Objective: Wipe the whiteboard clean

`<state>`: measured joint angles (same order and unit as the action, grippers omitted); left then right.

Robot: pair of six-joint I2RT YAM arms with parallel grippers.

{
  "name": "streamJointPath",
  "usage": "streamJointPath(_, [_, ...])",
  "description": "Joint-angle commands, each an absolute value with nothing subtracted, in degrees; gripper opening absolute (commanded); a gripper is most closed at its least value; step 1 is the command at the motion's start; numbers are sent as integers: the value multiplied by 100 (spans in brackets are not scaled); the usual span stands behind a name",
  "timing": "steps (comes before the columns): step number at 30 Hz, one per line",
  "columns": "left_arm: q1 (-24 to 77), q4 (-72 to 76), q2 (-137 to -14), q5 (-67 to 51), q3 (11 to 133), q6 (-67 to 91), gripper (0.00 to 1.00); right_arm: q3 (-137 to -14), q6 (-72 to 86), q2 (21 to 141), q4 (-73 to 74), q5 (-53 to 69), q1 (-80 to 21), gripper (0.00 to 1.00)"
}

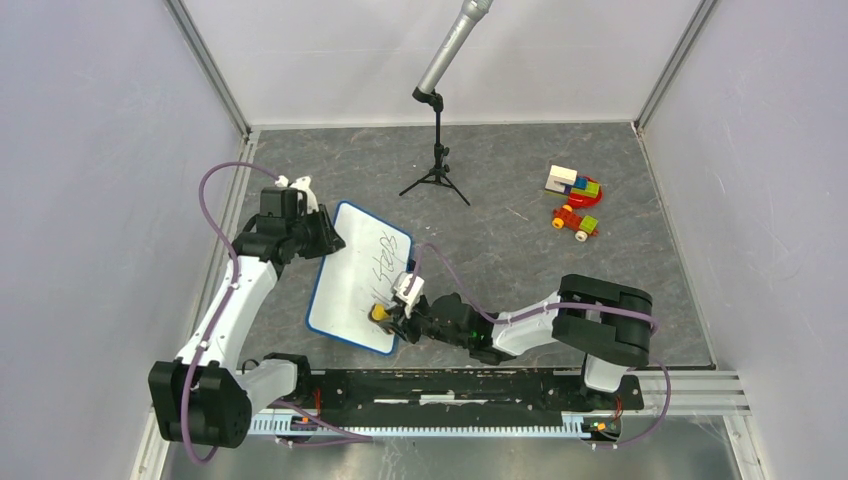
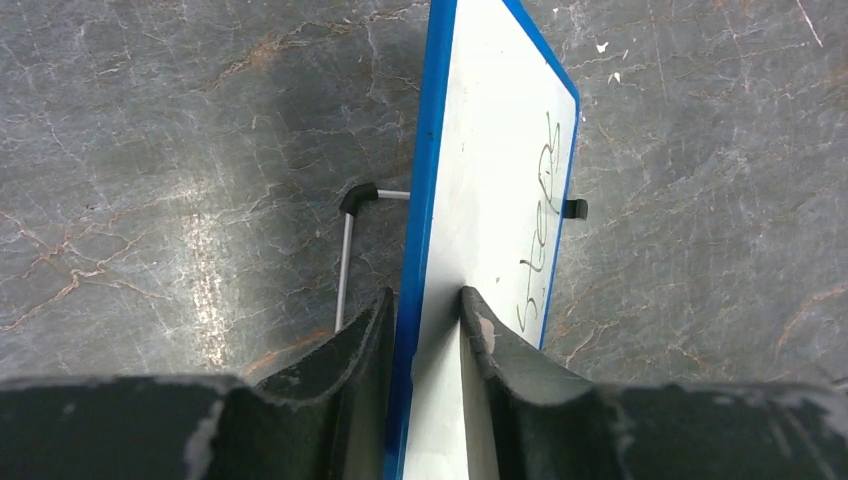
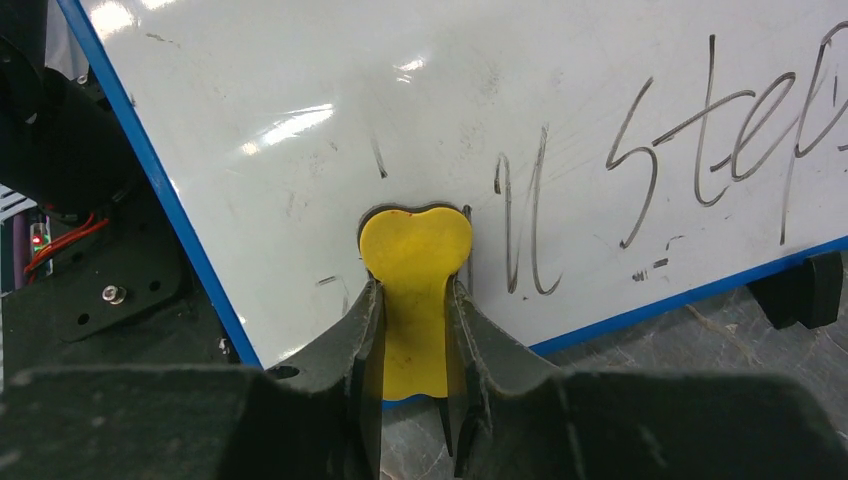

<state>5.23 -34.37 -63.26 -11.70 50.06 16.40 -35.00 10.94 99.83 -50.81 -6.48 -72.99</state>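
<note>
Left of centre in the overhead view, the left tool pinches the left edge of the glossy, blue-rimmed whiteboard on the marbled grey worktop. Only its wrist view shows a bent wire stand behind the board. Further right, the right tool clamps a flat, lobed yellow eraser against the board's face.

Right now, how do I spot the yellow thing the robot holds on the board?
On the grey table, find the blue-rimmed whiteboard left of the middle, then go to its near edge. There the right tool pinches a small yellow eraser with a rounded, heart-like top against the white face, beside black handwriting. It's the only yellow thing on the board.
</note>
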Motion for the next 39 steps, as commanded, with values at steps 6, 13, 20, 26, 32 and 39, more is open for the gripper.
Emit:
streamJointPath(6, [515, -3682, -6343, -797, 5010, 1276, 23, -4280, 875, 9979, -4906, -327, -7484, 16])
streamJointPath(13, [612, -3822, -6288, -362, 5015, 1337, 10, -4624, 817, 10301, -5084, -245, -7656, 16])
streamJointPath(20, [625, -3761, -6044, -191, 4860, 1369, 2, -3495, 1020, 10302, -5566, -764, -7638, 16])
streamJointPath(26, [649, -3700, -6046, -79, 4816, 1299, 2, -3230, 1029, 10214, -5507, -870, -7638, 16])
streamJointPath(32, [706, -3665, -6106, -87, 4817, 1182, 2, -4069, 777, 10186, -5225, -715, -7712, 16])
streamJointPath(39, [853, -3680, -6153, -20, 4797, 1142, 2, -5220, 650, 10753, -5083, -613, -7656, 16])
